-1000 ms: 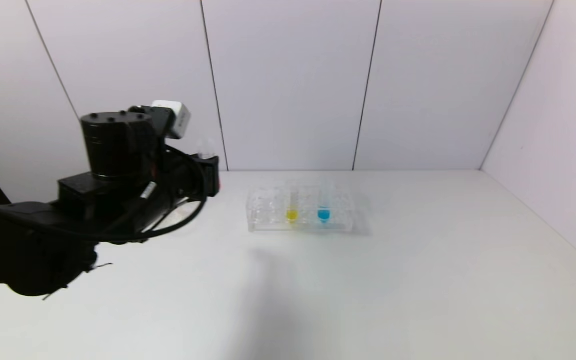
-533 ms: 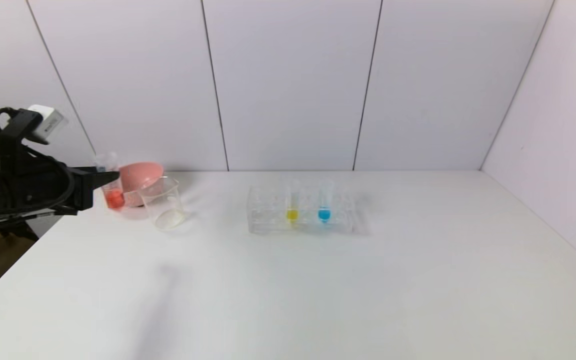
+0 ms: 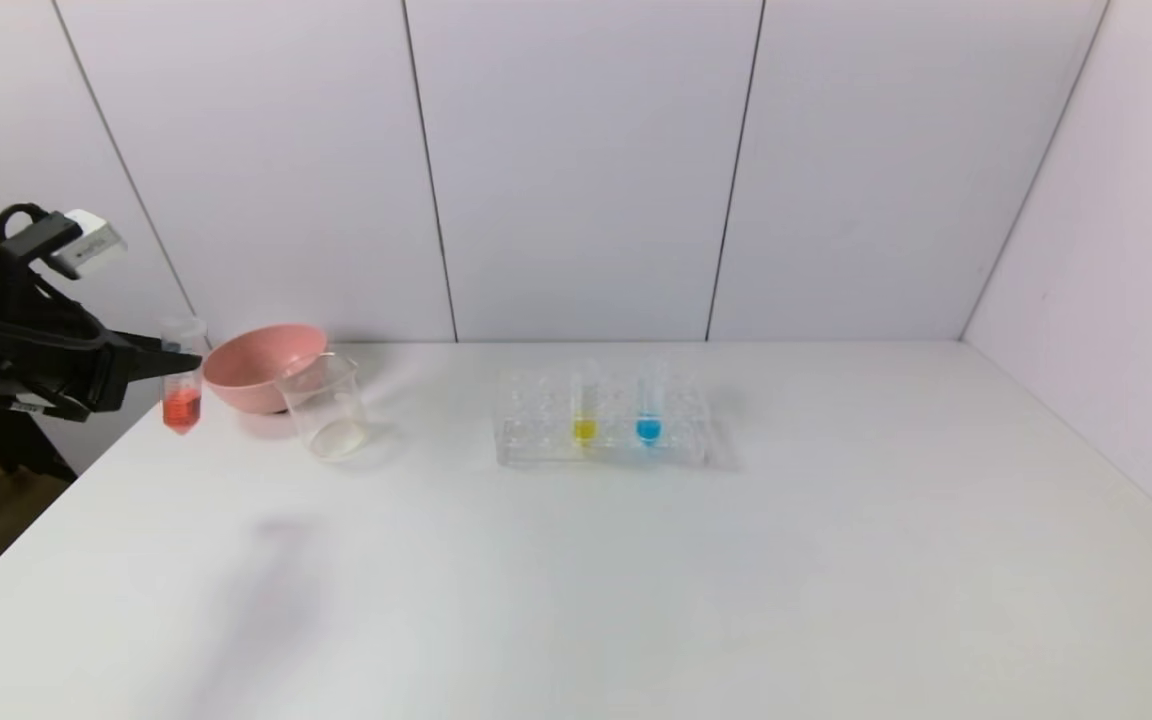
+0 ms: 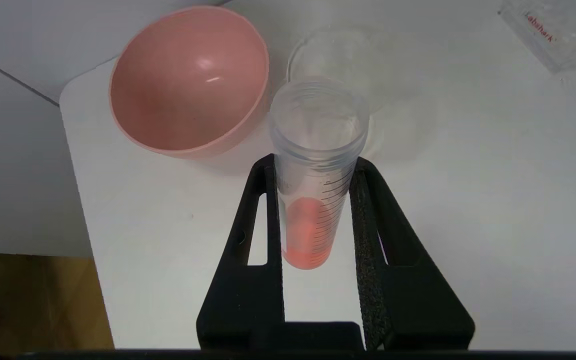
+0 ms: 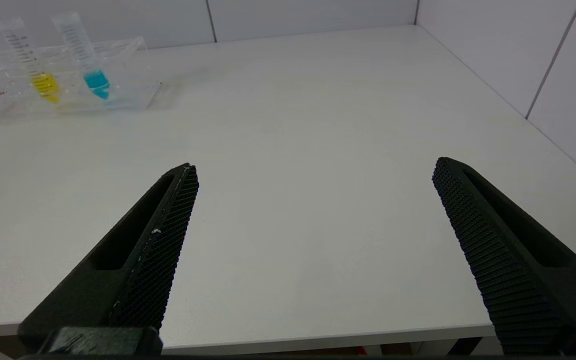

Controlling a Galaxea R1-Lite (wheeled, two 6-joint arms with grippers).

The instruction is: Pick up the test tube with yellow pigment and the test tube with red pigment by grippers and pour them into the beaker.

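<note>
My left gripper [image 3: 176,362] is shut on the test tube with red pigment [image 3: 181,385] and holds it upright above the table's far left edge, left of the pink bowl. In the left wrist view the red tube [image 4: 313,200] sits between the two black fingers [image 4: 260,210]. The clear beaker [image 3: 326,405] stands right of the tube, in front of the bowl, and shows behind the tube's mouth [image 4: 338,55]. The test tube with yellow pigment [image 3: 584,415] stands in the clear rack [image 3: 536,435]; it also shows in the right wrist view [image 5: 35,65]. My right gripper [image 5: 315,172] is open and empty at the table's near edge.
A pink bowl [image 3: 256,365] stands at the far left by the wall, touching or nearly touching the beaker. A tube with blue liquid [image 3: 648,415] stands beside the yellow one in the rack. The table's left edge [image 4: 83,200] lies just under my left gripper.
My left arm has swung from near the rack over to the table's far left with the red tube, uncovering the bowl and beaker. Over the last half second the tube moved a little further left.
</note>
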